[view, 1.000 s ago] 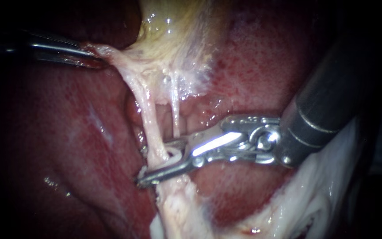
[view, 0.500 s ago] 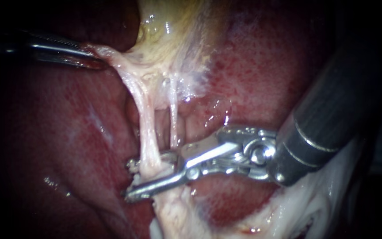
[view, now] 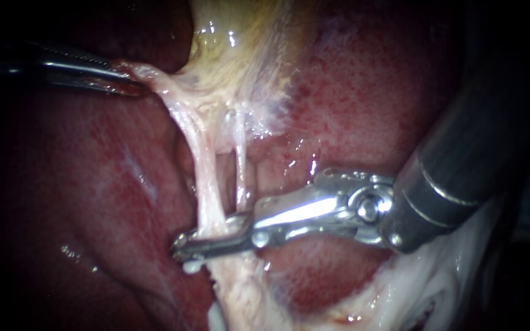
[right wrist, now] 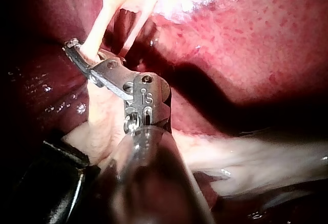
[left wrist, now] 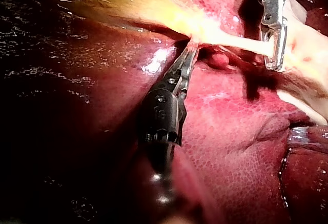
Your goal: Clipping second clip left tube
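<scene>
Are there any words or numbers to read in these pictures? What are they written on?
On the liver, the gallbladder and the left tube: no words, labels or numbers.
On the right instrument: a tiny stamped mark on its metal joint, too small to read reliably.
On the left instrument: faint marks on its dark joint, too blurred to read.

Centre brightly lit, corners dark, wet glints on the liver [view: 363, 86], glare on the right instrument [view: 182, 248]

left tube [view: 207, 184] left of right tube [view: 240, 178] | right instrument [view: 181, 247] across left tube | liver [view: 105, 190] behind
</scene>
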Tool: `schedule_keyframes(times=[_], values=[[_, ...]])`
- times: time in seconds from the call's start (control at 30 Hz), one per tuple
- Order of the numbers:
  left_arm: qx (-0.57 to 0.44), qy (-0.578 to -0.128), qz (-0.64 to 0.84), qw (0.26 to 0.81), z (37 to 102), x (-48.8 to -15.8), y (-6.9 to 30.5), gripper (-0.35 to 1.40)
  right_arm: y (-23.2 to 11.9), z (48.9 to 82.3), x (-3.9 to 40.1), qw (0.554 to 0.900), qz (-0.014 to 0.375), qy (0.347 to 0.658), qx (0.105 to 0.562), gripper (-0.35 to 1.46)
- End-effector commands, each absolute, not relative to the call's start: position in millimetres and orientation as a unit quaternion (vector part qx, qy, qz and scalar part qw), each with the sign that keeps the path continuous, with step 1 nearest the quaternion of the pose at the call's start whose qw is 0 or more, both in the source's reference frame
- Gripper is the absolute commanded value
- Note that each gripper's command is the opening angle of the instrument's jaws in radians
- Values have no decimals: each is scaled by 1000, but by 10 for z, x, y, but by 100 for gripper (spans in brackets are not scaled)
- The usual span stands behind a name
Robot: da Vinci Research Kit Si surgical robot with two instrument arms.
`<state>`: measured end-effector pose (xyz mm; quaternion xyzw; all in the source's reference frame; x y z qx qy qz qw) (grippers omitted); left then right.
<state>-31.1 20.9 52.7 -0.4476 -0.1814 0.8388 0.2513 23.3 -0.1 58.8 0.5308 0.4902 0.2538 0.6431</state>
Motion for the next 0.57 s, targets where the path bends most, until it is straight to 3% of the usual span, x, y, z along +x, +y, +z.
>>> schedule_keyframes(times=[0.03,0.57], values=[[-447,-181,839,252,527,-311,209,-35,-2,587,234,643,247,489,536,-35],[-447,-182,839,252,527,-311,210,-35,-4,585,237,643,239,491,537,-35]])
